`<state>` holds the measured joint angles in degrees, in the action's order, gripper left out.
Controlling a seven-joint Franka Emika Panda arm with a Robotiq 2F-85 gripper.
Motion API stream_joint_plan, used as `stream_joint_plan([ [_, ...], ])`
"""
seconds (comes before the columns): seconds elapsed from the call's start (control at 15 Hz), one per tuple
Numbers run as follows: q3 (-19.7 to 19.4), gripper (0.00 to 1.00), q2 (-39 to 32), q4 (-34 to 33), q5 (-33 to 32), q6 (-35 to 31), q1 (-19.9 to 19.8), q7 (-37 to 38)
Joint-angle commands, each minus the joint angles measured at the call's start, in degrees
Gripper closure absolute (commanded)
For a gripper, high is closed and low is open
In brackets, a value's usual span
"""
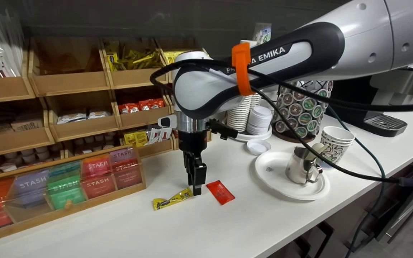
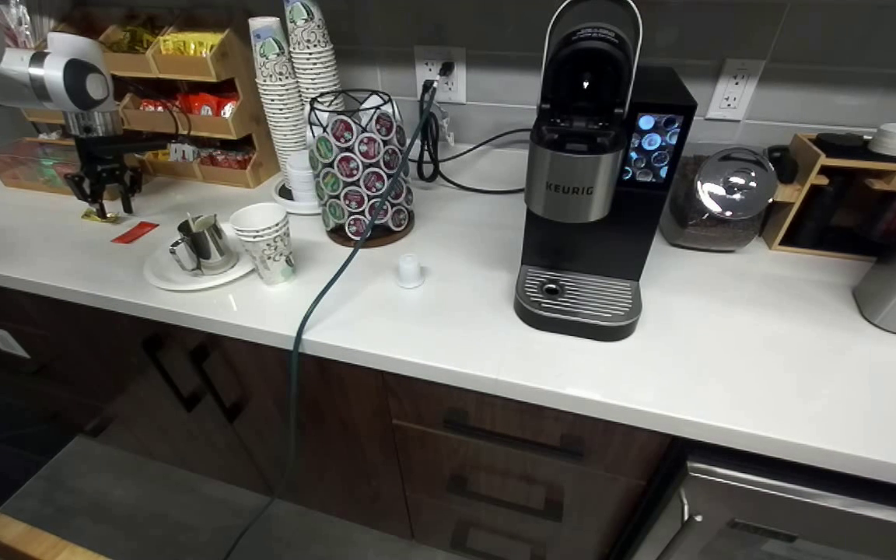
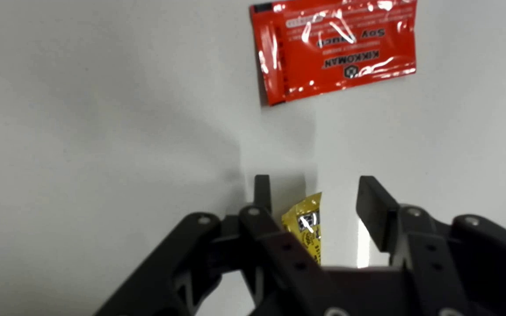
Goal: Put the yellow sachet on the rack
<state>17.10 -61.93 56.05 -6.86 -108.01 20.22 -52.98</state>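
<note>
Robotiq gripper: jaws parted, nothing held. Yellow sachet: lying on white countertop, one end between the jaws; likely light, pliable, slick; best pinched across its long edges, nearer the middle, lest it slip.

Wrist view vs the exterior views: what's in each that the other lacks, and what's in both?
Wrist view only: legible Kikkoman soy sauce print on the red sachet; the end of the yellow sachet seen between the open fingers of the gripper.
Exterior views only: the rack, metal pitcher on a white plate, pod carousel, coffee maker.
Shared: gripper, both sachets, white counter.
</note>
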Motion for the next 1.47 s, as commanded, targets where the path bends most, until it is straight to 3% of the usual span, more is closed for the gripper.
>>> stream_joint_plan([
  [0.0, -0.7, 0.45, -4.1, -6.7, 1.2, 3.7, 1.7, 0.2],
  [0.27, -1.1, 0.47, -6.4, -10.6, 1.2, 4.8, 2.5, 0.2],
  [0.33, -1.1, 0.55, -7.0, -11.5, 1.3, 5.0, 2.7, 0.3],
  [0.4, -1.1, 0.72, -7.4, -12.3, 1.5, 5.5, 2.9, 0.4],
  [0.47, -1.0, 0.75, -7.8, -13.0, 1.6, 5.9, 3.1, 0.4],
  [0.67, -0.1, 0.98, -8.1, -13.7, 0.9, 7.1, 3.3, 0.6],
  [1.13, 0.4, 1.00, -6.7, -13.0, 0.7, 5.4, 4.1, 0.1],
  [1.4, -2.3, 1.00, -1.2, -8.9, -4.1, -4.6, 6.4, 2.9],
])
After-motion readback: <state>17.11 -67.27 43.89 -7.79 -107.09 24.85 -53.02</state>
